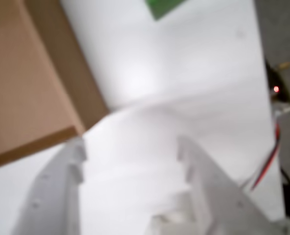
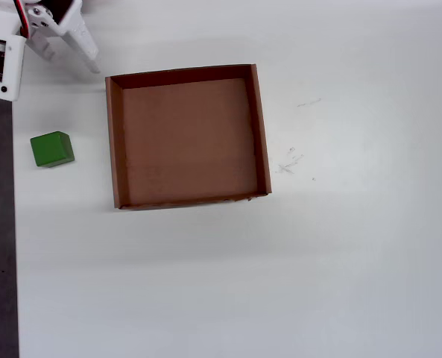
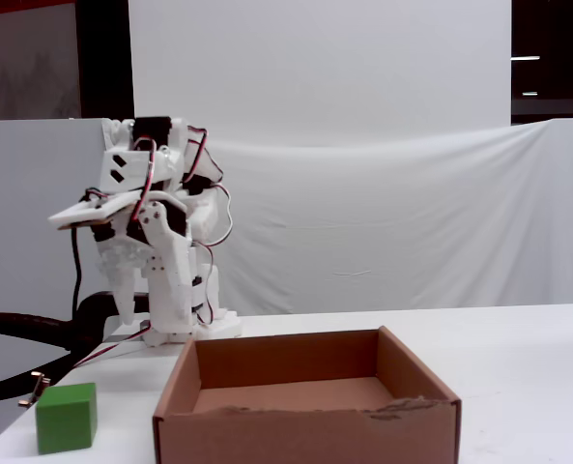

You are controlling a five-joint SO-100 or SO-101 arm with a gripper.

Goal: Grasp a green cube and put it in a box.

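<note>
Lab: white backdrop sheet (image 3: pixel 383 222), white table (image 2: pixel 280 283).

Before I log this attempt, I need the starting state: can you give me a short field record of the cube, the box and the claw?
green cube: on the white table, left of the box in the overhead view, apart from it
box: brown cardboard, open top, nothing inside
claw: open, holding nothing, above the bare table beside the box's corner
cube seen from wrist: only a blurred green edge at the top of the frame
task state: cube not yet grasped
</note>
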